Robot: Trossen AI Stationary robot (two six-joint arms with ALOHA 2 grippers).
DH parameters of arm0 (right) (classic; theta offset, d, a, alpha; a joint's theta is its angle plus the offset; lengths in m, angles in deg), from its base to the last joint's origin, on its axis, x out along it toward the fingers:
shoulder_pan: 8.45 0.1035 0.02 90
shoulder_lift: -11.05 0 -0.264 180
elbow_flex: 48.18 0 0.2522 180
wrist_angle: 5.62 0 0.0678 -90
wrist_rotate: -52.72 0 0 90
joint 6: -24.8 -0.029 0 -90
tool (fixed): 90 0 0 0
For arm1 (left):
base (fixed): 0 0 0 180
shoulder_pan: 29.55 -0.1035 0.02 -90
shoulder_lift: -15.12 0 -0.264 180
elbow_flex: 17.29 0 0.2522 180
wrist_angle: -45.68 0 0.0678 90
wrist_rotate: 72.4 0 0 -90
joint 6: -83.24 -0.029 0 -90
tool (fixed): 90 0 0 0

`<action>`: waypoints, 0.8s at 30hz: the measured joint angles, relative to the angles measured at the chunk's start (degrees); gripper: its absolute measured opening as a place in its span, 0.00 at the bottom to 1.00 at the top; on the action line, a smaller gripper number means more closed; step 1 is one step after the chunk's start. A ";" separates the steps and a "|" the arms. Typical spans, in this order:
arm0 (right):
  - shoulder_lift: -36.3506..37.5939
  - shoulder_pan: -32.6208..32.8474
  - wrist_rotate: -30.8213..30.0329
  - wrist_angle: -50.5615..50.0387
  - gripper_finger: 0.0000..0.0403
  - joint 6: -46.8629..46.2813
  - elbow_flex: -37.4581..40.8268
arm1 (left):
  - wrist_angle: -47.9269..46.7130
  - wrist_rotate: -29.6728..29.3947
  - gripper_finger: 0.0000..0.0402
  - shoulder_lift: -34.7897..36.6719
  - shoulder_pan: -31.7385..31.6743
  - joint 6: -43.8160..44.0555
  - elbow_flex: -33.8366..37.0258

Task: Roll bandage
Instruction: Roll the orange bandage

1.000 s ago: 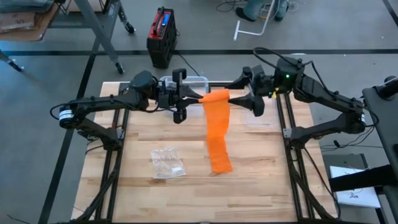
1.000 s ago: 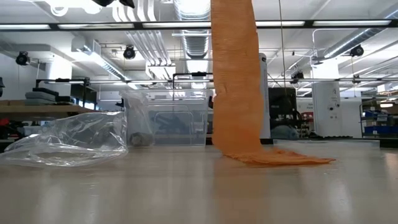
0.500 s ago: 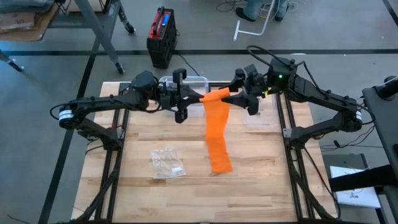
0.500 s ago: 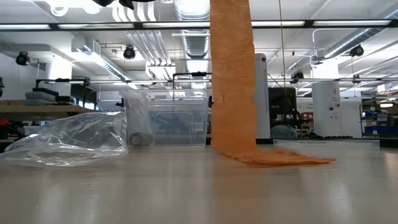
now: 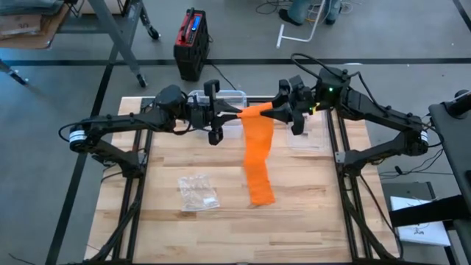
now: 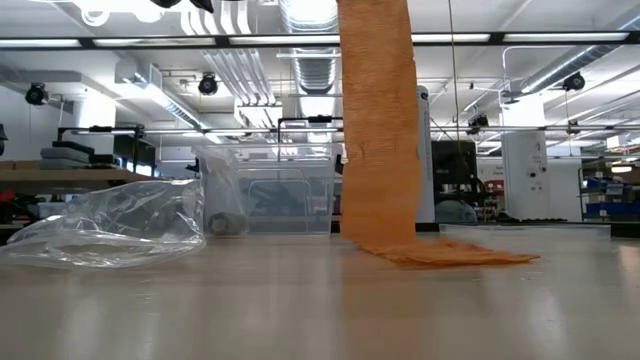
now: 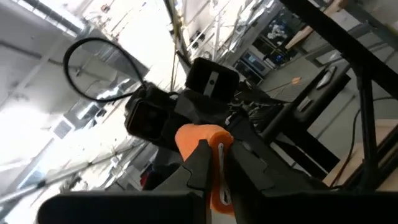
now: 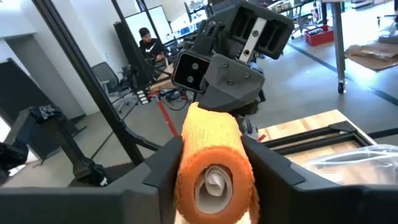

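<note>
- Wooden worktop (image 5: 184, 235) sits in a big workshop with a grey floor all around it.
- Near the far edge, high over the worktop, the two arms meet nose to nose.
- Between them is the orange bandage (image 5: 257, 158). Its rolled-up part is up in the air, and a long tail hangs down.
- That tail's end lies in a little heap on the wood, near the middle of the worktop.
- On the right side, the right gripper (image 8: 210, 163) has a finger on each side of the roll, pressing on it.
- On the other side, the left gripper (image 7: 214, 163) has its fingers squeezed together on the roll's end.
- Rolling is under way, I think, but lots of bandage is not wound yet.
- Next, the roll needs turning so the tail climbs up and wraps on. The tail should stay straight and flat.
- Off to the near-left lies a clear plastic bag (image 5: 198, 193).
- At the far edge sits a clear box (image 5: 221, 96).
</note>
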 joint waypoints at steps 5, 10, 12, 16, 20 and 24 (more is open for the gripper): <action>0.09 -0.07 -0.76 0.14 0.24 4.56 0.00 | -0.01 -5.82 0.16 0.42 0.02 7.86 0.00; 0.35 0.06 -2.74 0.24 0.18 12.48 0.07 | -2.38 -8.62 0.33 2.02 0.00 20.79 0.02; 0.35 0.07 -2.87 0.46 0.17 15.64 0.07 | -4.08 -10.11 0.42 3.19 -0.04 27.60 0.04; 0.26 0.07 -2.22 0.50 0.16 19.50 0.27 | -6.43 -10.45 0.57 4.74 -0.11 38.04 0.04; 0.09 0.12 -2.12 -0.01 0.17 21.68 0.72 | -6.80 -9.63 0.70 4.90 -0.15 43.31 0.02; 0.09 0.11 -2.36 0.39 0.16 22.54 0.79 | -6.74 -8.95 0.77 4.04 -0.13 45.49 0.02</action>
